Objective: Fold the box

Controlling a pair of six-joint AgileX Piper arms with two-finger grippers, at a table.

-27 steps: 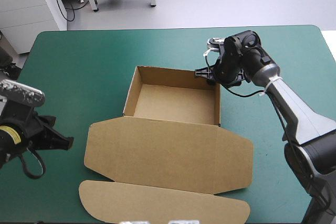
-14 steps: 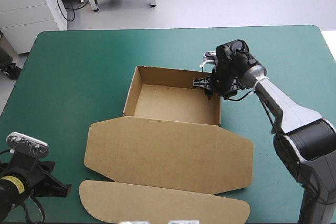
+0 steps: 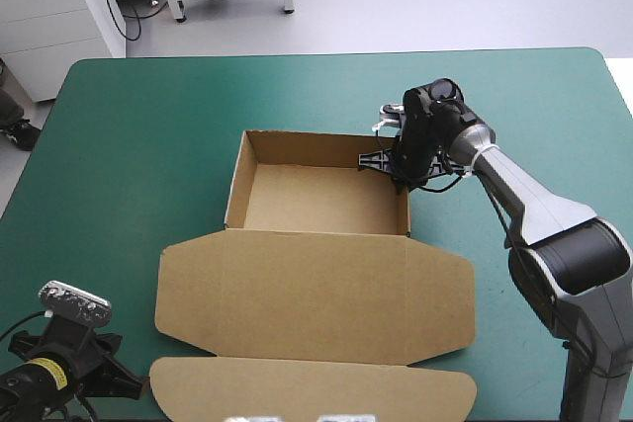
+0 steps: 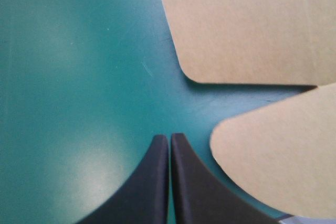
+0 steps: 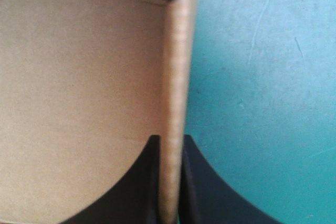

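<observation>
Now the outstretched right tool (image 5: 169, 141) clamps the box's (image 3: 316, 294) far corner

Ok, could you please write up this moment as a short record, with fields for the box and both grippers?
box: brown box, an open tray with walls raised, on the teal-green table
lid: lid lies flat, toward the table's near edge
right gripper: right gripper shut on the box, with a tray wall near the far right corner between its fingers
left gripper: left gripper shut, holding nothing, over bare cover beside the lid's near left corner, apart from the board
</observation>
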